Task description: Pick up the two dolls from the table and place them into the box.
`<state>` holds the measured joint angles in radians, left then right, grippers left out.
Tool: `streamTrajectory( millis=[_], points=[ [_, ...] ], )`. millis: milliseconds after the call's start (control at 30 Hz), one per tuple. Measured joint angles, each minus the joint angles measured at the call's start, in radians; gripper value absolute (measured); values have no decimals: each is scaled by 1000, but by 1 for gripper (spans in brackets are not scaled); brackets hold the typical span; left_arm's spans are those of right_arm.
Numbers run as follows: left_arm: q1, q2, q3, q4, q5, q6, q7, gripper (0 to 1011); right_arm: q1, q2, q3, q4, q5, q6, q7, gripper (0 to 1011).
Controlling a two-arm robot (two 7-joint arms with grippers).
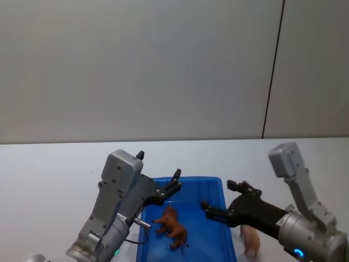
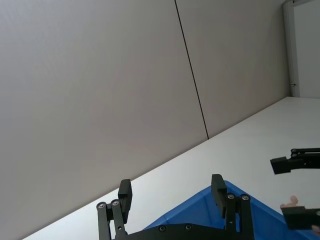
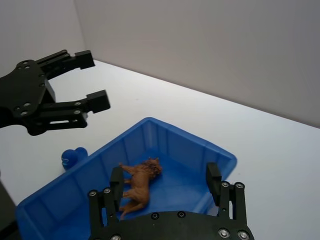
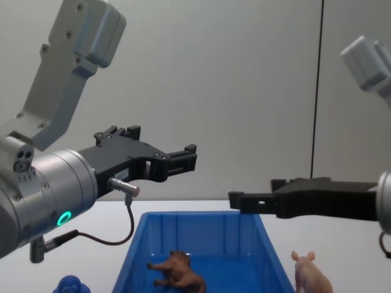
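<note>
Lying on the floor of the blue box [image 1: 188,178], low in the middle of the head view, the brown lion [image 1: 173,225] is below the left gripper [image 1: 158,165]. This gripper hangs over the upper left corner of the box, its fingers spread apart with nothing between them. The right gripper [image 1: 217,195] reaches in from the lower right, also spread wide and empty, above the right rim. The pink pig [image 1: 251,238] stands on the white table [image 1: 54,164] just beside the box's right wall, under the right arm.
</note>
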<state>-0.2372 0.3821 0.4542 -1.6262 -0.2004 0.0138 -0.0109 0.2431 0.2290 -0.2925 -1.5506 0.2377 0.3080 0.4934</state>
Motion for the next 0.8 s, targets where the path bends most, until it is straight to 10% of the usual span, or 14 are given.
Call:
streamTrajectory(
  millis=[800],
  points=[
    [0,0,0,0,0,0,0,1001,-132,90,49,-47,73,-30,-139,1001]
  ],
)
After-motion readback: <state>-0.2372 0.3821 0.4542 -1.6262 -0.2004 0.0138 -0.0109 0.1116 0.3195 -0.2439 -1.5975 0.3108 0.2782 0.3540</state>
